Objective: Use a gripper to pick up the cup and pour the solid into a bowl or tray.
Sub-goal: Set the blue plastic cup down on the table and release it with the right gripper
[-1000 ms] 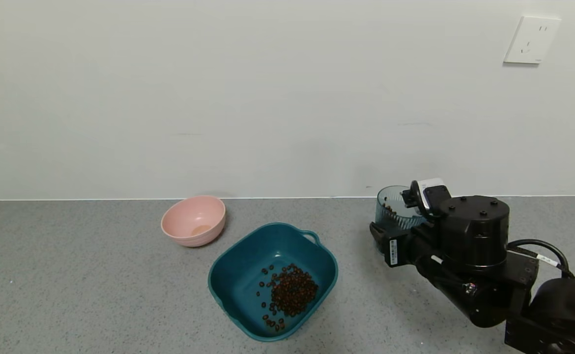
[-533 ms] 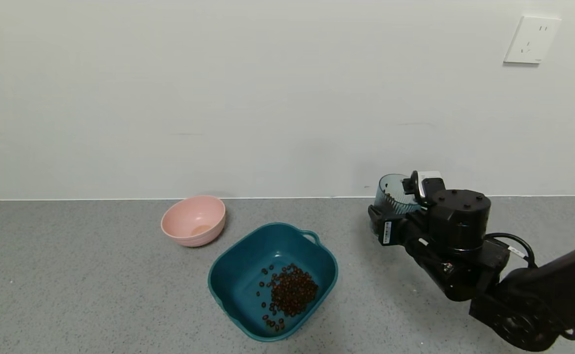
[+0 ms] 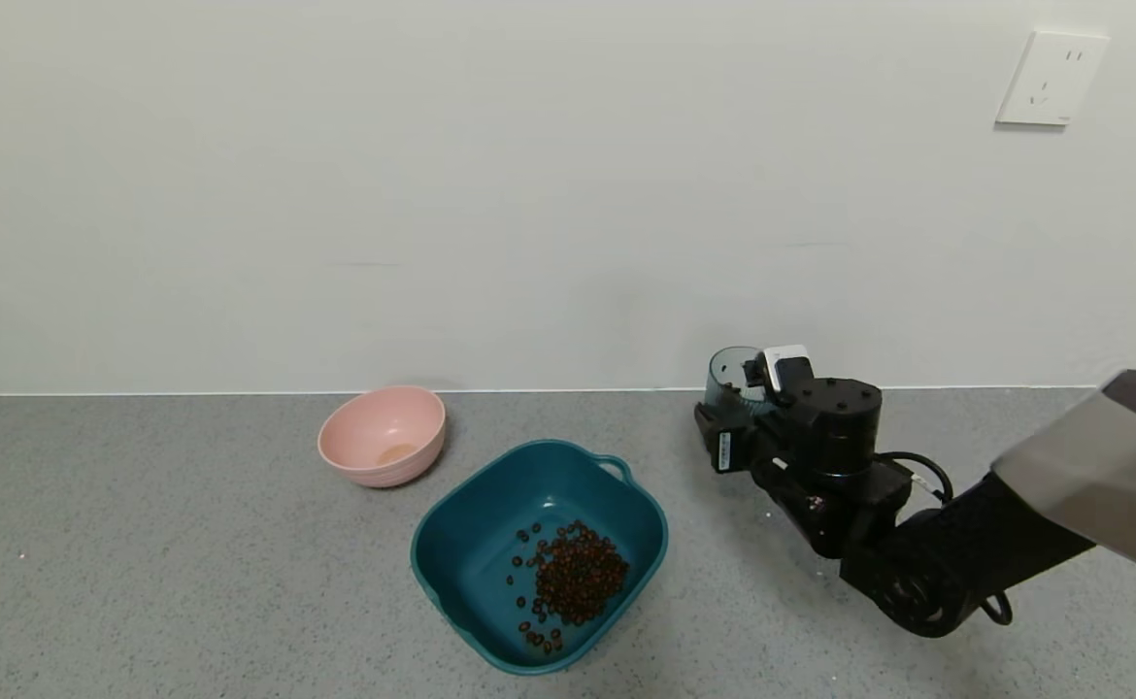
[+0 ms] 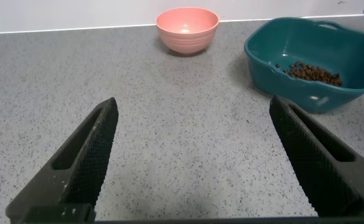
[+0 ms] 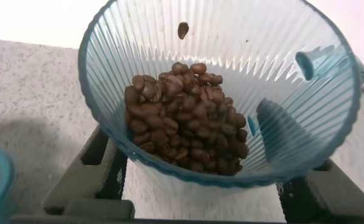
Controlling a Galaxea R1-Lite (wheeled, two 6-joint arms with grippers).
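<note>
The arm's bulk hides most of the right claw (image 3: 735, 427), which pinches the cup (image 3: 729, 381) above the tabletop (image 3: 189, 582); the basin (image 3: 461, 544) sits well to its left. Beans (image 5: 188, 118) fill the cup's bottom. Left claw (image 4: 194, 162) spread, idle

On the surface (image 3: 141, 544), the round bowl (image 3: 383, 435) sits toward the back, with the basin (image 3: 490, 544) in front of it and to its right, the two apart. Beans (image 3: 576, 581) lie in the basin's right part. Well right of both, near the back wall, the right gripper (image 3: 723, 427) carries the cup (image 3: 731, 377), with more beans inside.
</note>
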